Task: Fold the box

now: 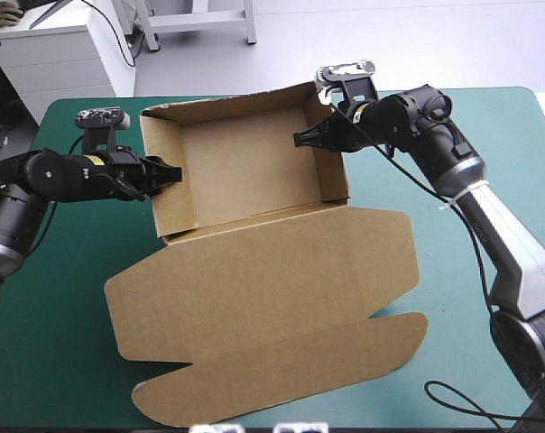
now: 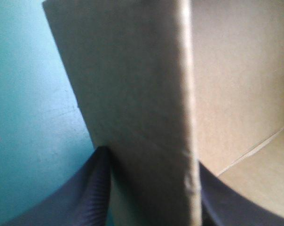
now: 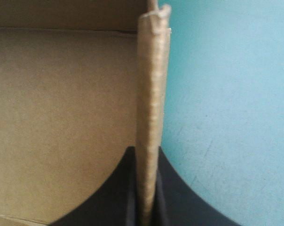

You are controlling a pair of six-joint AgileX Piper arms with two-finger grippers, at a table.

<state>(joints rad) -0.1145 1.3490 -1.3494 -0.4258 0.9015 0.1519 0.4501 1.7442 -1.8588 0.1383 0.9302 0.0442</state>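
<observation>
Teal-green cover lies over the whole surface (image 1: 65,298), and the brown box (image 1: 254,262) sits near the middle of it. In the high view the box is an open tray in the upper middle of the frame. Its left wall (image 1: 167,135), right wall (image 1: 331,176) and back wall (image 1: 227,104) stand up around the floor (image 1: 245,171). The lid (image 1: 263,271) lies flat on the cover below the tray and reaches toward the lower edge of the frame. Its long flap (image 1: 281,370) is also spread flat.

I come to the box from both sides. My left pincer (image 1: 169,173) enters from the left of the frame and meets the left wall about halfway along it. My right pincer (image 1: 304,138) enters from the upper right and meets the right wall about halfway along it.

In the left wrist view, my left pincer (image 2: 151,160) is still open around the left wall (image 2: 142,94), closing. One black finger (image 2: 97,188) is on the outside, over the cover (image 2: 34,94), and the other is on the inside, over the floor of the tray. The wall stands upright between them and looks thick.

In the right wrist view, my right pincer (image 3: 144,150) is nearly closed and pinches the right wall (image 3: 151,84). The board stands on edge between the two fingers (image 3: 179,197). The inside of the tray (image 3: 62,117) is on one side and bare cover (image 3: 226,117) on the other.
</observation>
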